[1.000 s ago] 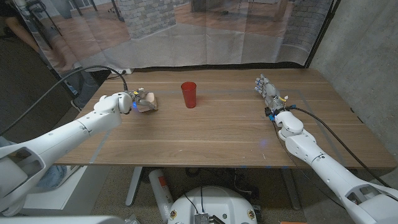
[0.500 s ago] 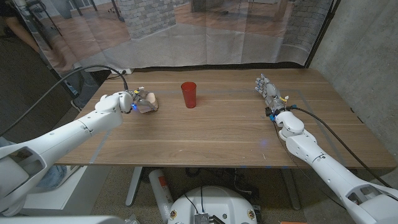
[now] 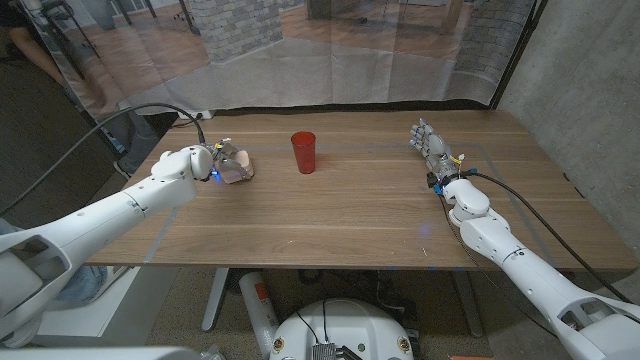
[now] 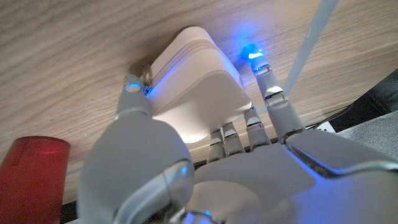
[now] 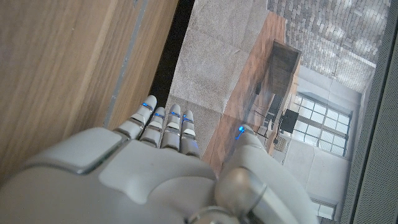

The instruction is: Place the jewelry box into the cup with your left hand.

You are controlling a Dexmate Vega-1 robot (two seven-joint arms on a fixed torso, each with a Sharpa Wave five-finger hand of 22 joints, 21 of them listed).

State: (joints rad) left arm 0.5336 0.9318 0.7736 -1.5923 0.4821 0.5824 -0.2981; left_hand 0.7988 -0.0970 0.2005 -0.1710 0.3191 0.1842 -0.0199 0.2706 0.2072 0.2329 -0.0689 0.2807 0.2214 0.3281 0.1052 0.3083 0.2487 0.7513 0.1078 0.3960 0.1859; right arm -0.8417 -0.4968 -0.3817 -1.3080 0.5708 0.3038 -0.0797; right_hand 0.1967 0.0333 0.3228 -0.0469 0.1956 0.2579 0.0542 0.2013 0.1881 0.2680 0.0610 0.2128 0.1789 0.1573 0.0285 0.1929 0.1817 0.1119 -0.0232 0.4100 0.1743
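Bare table between jewelry box and cup; cup mouth open; right hand well apart.

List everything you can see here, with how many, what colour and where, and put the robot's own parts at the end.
jewelry box: one, white, far left part of the table, between the left hand's fingers
cup: one, red, upright, far middle of the table, right of the box
table: one, brown wood
person: one, dark sleeve, behind the table's left corner
left hand: one, white and grey, fingers around the box
right hand: one, white and grey, far right of the table, holding nothing
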